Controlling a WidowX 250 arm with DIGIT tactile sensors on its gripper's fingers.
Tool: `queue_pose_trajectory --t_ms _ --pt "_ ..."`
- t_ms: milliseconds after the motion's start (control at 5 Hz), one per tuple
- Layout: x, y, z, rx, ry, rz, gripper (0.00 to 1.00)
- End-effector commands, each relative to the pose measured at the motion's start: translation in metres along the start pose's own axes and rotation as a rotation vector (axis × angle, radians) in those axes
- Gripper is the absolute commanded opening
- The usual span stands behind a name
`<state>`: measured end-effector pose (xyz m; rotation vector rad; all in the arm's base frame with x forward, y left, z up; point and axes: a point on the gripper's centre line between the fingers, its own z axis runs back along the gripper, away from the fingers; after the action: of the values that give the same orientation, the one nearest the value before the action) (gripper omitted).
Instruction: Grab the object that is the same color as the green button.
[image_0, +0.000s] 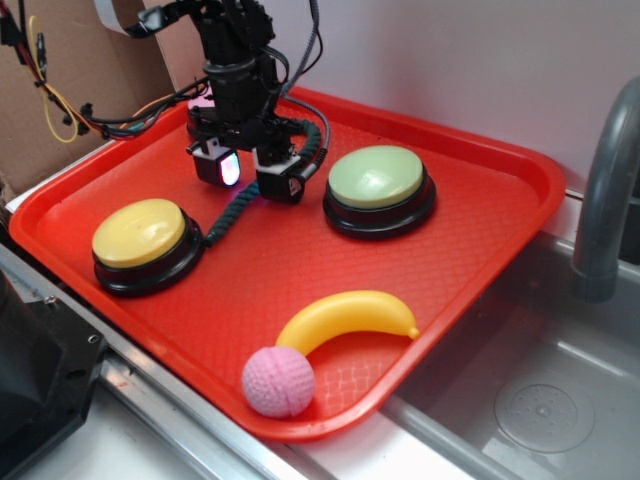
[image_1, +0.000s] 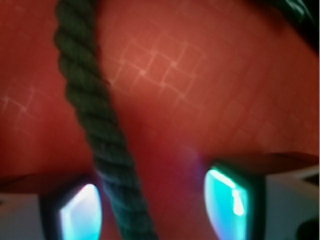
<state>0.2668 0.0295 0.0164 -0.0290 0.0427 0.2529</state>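
From the exterior view, a red tray (image_0: 480, 235) sits beside a steel sink (image_0: 540, 390) with a grey faucet (image_0: 605, 190); on the tray lie a green button (image_0: 379, 188), a yellow button (image_0: 142, 242), a yellow banana (image_0: 350, 316) and a pink ball (image_0: 278, 381); the gripper (image_0: 250, 175) hangs low between the two buttons, its jaws spread apart; the dark green rope (image_0: 229, 216) lies on the tray under it, running out toward the yellow button, its far part hidden behind the gripper. From the wrist view, the rope (image_1: 97, 125) runs from the top left down between the two fingers (image_1: 80, 212), nearer the left one; the jaws stand apart and the right finger is clear of the rope; whether the left finger touches it cannot be told.
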Motion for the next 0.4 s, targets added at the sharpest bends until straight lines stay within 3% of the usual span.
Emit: queue_pose_trajectory --t_ms 0,200 --pt "0.0063 0.0063 -0.0020 -0.028 -0.013 -0.016 0.00" --pt "0.0078 0.0074 0.0029 -0.030 -0.022 -0.021 0.00"
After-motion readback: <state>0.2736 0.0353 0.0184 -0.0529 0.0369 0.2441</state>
